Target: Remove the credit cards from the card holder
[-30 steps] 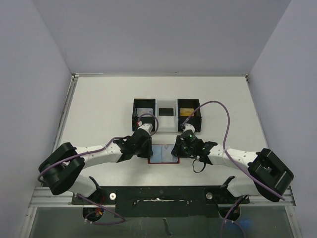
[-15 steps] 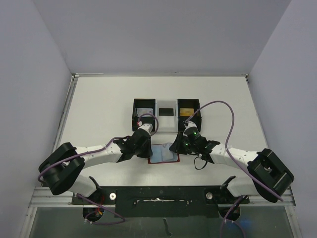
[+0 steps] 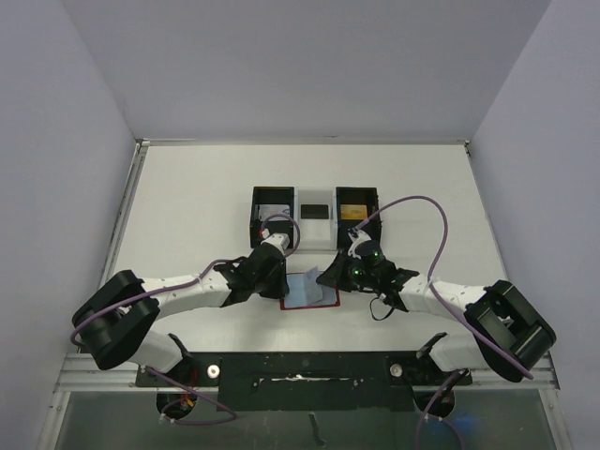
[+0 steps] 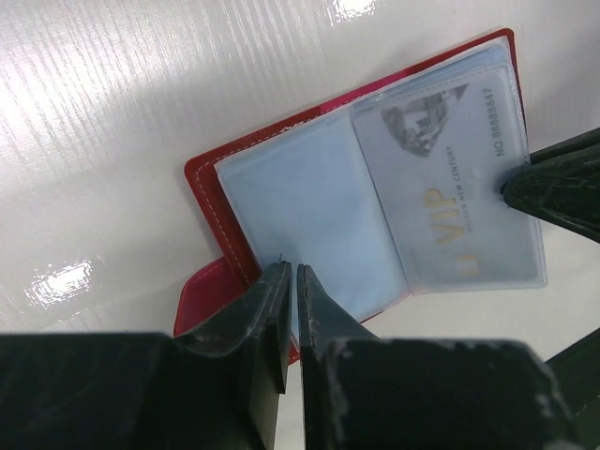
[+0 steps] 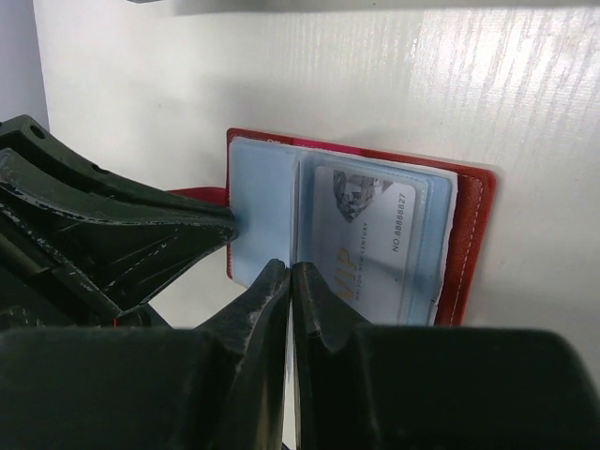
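One card holder (image 3: 309,289); white table (image 3: 206,197), walls (image 3: 309,66) seemingly lilac.

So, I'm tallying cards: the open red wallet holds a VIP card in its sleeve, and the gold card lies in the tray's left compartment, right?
No: the gold card lies in the right compartment of the tray, as the top external view shows. The rest holds.
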`<state>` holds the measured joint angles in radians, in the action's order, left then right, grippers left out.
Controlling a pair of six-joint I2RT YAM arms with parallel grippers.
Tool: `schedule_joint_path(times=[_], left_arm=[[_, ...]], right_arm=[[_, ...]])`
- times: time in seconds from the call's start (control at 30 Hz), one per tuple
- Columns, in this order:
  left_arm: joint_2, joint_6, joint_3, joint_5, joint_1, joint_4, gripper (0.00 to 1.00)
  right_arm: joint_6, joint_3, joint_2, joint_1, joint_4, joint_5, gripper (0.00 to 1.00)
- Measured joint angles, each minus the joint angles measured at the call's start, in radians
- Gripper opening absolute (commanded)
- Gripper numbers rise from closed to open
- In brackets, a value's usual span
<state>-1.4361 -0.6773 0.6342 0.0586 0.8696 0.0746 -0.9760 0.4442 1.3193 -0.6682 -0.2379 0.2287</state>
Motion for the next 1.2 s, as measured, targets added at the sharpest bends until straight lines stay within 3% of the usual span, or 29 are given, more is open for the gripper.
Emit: schedule_joint_path(times=[0.33,0.5,0.6,1.2], left_arm=[[0.04,0.0,-0.007,-0.007,0.0,-0.005,0.07],[0.046,-0.001,-0.007,-0.008,0.0,-0.011,0.08],[0.055,-0.001,-0.007,-0.007,0.0,-0.011,0.14],[0.188,-0.068,-0.086,0.014,-0.027,-0.016,0.2]], right_arm=[[0.018,0.003,0.022,0.0,0.001,0.038,0.18],[0.023,0.026,0.046,-0.002,-0.019,0.071,0.15],[0.03,0.045,0.063,-0.012,-0.011,0.07,0.18],[0.053,0.122,0.149,-0.06,-0.001,0.098,0.33]])
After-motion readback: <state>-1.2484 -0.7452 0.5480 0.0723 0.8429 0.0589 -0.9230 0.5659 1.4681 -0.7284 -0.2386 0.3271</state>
